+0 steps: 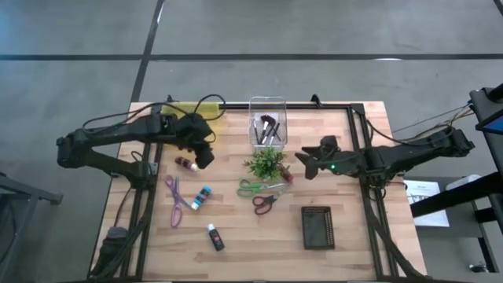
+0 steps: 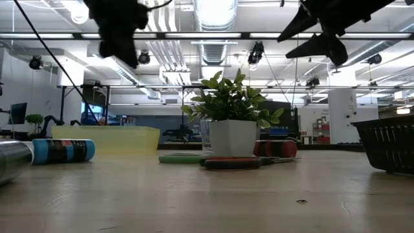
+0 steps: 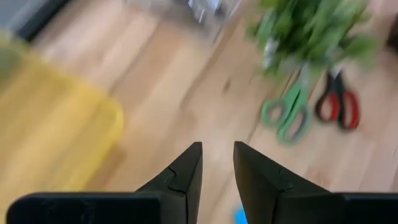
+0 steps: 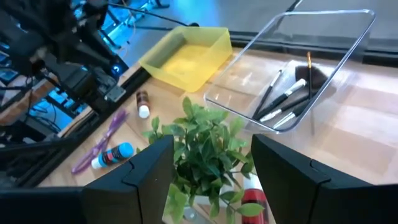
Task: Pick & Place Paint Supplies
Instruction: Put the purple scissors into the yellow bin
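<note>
Wooden table [image 1: 346, 244]. Left gripper [image 1: 206, 155] hovers empty, jaws slightly apart, brown tube [image 1: 185, 163] just beside. Right gripper [image 1: 302, 163] gapes beside the plant.

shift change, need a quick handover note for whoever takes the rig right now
Left gripper: raised above the table's left half near the yellow tray, fingers slightly apart, holding nothing.
Right gripper: raised beside the plant, open, empty.
Done: brushes lie in the clear bin.
Left on the table: brown tube, blue tube, black tube, purple scissors, green scissors, red scissors. A dark basket sits at front right; it is empty.
</note>
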Available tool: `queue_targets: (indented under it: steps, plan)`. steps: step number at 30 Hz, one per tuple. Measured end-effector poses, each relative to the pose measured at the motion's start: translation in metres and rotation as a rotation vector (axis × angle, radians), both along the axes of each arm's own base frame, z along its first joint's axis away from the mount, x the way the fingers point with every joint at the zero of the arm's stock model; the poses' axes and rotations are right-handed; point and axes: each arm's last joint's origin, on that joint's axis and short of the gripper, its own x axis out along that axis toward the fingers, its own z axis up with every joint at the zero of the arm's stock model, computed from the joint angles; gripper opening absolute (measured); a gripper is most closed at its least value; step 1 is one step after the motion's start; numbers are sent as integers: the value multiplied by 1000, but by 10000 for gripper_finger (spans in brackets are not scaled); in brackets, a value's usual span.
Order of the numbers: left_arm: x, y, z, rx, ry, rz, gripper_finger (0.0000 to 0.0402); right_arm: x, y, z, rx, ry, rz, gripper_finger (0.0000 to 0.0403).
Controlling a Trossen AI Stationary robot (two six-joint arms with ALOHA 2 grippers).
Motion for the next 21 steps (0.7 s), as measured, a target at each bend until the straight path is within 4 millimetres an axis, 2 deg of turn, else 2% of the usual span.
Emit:
queue_targets:
  steps: [10, 14, 21]
  plan:
    - [-38, -15, -15, -377, 376, 282, 99, -2, -1, 3, 1, -16, -2, 215]
    - [-53, -21, -16, -434, 532, 406, 99, -2, -1, 3, 0, -21, -6, 215]
    - [-57, -30, -30, -576, 579, 522, 99, -4, -2, 6, -10, -36, -24, 215]
